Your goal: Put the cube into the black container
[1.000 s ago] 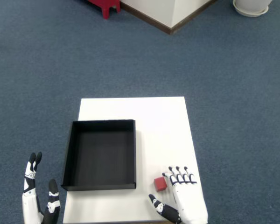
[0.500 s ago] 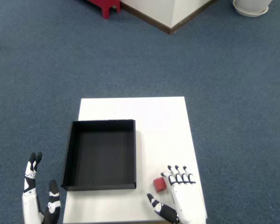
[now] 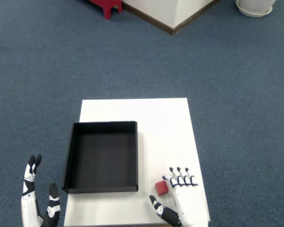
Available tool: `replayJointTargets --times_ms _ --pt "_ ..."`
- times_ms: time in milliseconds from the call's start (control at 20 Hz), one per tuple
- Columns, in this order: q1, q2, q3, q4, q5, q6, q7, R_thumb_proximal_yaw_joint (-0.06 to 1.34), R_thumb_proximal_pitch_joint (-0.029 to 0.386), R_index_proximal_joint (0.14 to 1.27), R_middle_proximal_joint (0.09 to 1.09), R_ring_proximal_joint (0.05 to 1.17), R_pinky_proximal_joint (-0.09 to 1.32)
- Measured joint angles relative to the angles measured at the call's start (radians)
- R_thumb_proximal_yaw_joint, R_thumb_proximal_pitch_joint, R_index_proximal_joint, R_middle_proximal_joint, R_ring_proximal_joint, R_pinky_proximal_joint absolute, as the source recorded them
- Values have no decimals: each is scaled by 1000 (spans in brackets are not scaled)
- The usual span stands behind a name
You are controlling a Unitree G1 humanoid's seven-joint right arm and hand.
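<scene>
1. Red cube (image 3: 162,187) on the white table (image 3: 156,118), near the front edge, just right of the black container (image 3: 102,157) and outside it.
2. Right hand (image 3: 183,198) open beside the cube, fingers apart, thumb below it; contact too close to call, nothing gripped.
3. Probably placed so to bracket the cube for a pinch.
4. Container empty, mouth up, ready to receive.
5. Left hand (image 3: 38,201) idle off the table.

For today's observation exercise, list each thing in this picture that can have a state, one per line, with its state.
cube: on the table, outside the container, beside the right hand's fingers, not held.
black container: upright, empty.
right hand: open, fingers spread, over the table.
left hand: open, off the table edge.
table: carries container and cube.
</scene>
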Motion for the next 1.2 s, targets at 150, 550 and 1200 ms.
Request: replayJointTargets --times_ms 150,550,1200 --pt "2 0 -6 1 -5 4 0 549 109 639 207 198 -24" --pt "25 0 -29 48 -8 5 0 700 138 805 252 238 -2" --pt "37 5 -63 77 -22 -31 -6 1250 169 1129 306 249 89"
